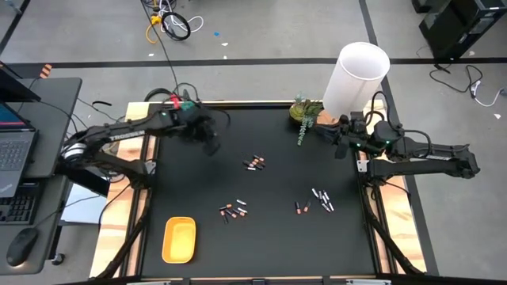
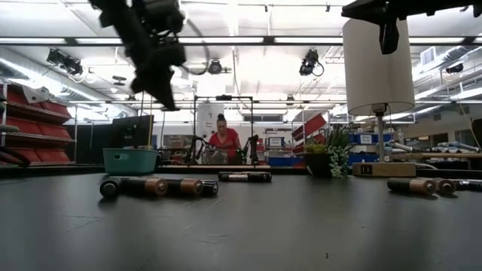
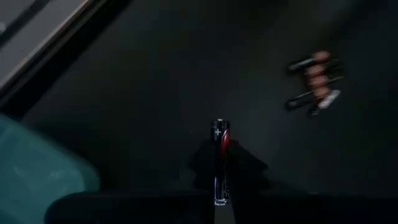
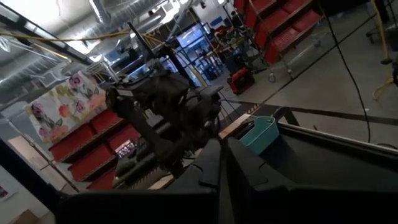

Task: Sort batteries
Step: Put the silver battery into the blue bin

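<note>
While the left gripper hangs over the black table near its far left part, its fingers are pinching one battery, a dark one with a red band, which sticks out past the fingertips in the left wrist view. A corner of the teal tray shows close by in that view, on the side away from a little bunch of batteries lying farther off on the table. From above, the loose batteries lie in small groups: one group near the middle of the table, one group closer to the front, and one group toward the right side. The yellow tray sits near the front left of the table, well apart from the groups. From table height, a few batteries lie on their sides in a row, and the left gripper hangs high above them. The right gripper waits at the far right edge of the table with its fingers pressed together and nothing between them, just beside a small potted plant and a tall white lamp shade. Far behind the table, a person in a red top is in the room.
</note>
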{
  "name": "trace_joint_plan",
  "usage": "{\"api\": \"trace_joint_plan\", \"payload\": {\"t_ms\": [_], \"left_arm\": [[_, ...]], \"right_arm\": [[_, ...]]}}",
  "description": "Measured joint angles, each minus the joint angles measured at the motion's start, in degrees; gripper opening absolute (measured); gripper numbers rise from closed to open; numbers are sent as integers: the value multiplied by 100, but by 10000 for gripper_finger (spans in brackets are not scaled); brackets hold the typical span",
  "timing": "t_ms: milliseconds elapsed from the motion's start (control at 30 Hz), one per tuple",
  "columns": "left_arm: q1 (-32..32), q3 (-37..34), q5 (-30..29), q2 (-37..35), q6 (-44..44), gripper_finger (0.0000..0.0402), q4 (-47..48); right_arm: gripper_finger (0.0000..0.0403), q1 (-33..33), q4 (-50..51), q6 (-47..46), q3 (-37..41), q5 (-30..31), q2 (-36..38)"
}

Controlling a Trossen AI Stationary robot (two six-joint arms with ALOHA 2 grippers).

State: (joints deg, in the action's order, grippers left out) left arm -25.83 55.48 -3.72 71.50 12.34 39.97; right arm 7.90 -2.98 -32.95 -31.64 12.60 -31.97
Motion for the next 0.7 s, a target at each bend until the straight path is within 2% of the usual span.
{"api": "trace_joint_plan", "payload": {"t_ms": [167, 367, 600, 700], "left_arm": [[-943, -422, 328, -307, -32, 28, -77], [-2066, -752, 803, -288, -110, 28, -651], [-3322, -1102, 943, -223, 30, 28, -936], [-3633, -1184, 942, -69, 35, 28, -935]], "right_arm": [[14, -1, 4, -45, 0, 111, -123], [14, -6, -197, -242, 0, 133, -342], [14, -8, -587, -249, 0, 376, -598], [14, -6, -781, -247, 0, 491, -740]]}}
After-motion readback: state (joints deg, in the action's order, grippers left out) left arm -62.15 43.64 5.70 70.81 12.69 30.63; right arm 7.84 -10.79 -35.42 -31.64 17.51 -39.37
